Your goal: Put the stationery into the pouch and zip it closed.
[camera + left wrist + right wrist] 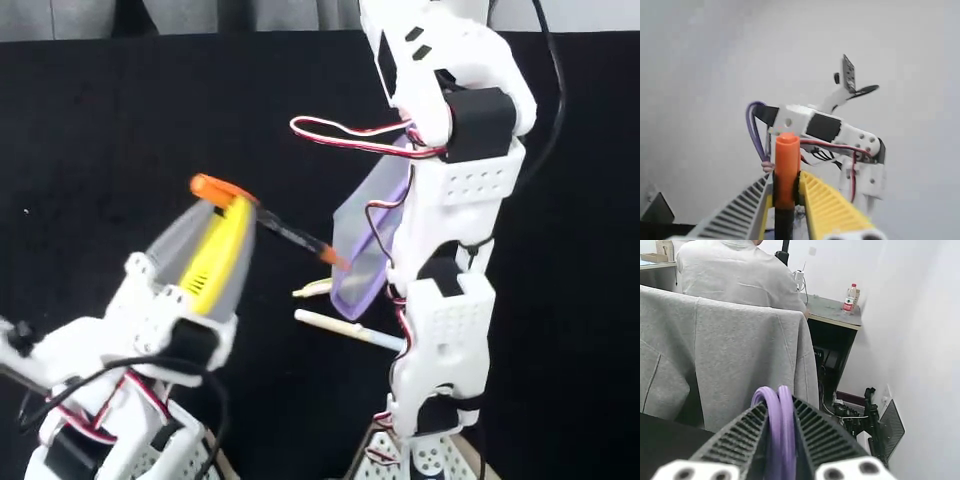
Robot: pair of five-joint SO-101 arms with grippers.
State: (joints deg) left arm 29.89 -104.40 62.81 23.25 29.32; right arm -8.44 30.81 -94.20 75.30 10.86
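Observation:
My left gripper (pixel 226 206) is shut on a pen (pixel 290 235) with a black body and an orange cap; the cap (pixel 787 167) stands up between the ribbed fingers. The pen's orange tip points at a translucent purple pouch (pixel 368 240) and reaches its near edge. The pouch hangs above the table, and my right gripper (pixel 780 412) is shut on its purple cord loop. Its purple edge (pixel 755 132) also shows beside the right arm (pixel 825 127). Under the pouch, a cream pen (pixel 314 288) and a white pen (pixel 345 328) lie on the black table.
The right arm's white links (pixel 450 300) stand tall just right of the pouch. The black table (pixel 120 120) stretches to the left and back. Behind the table a grey jacket (pixel 725 355) hangs over a chair, with a desk (pixel 835 310) beyond.

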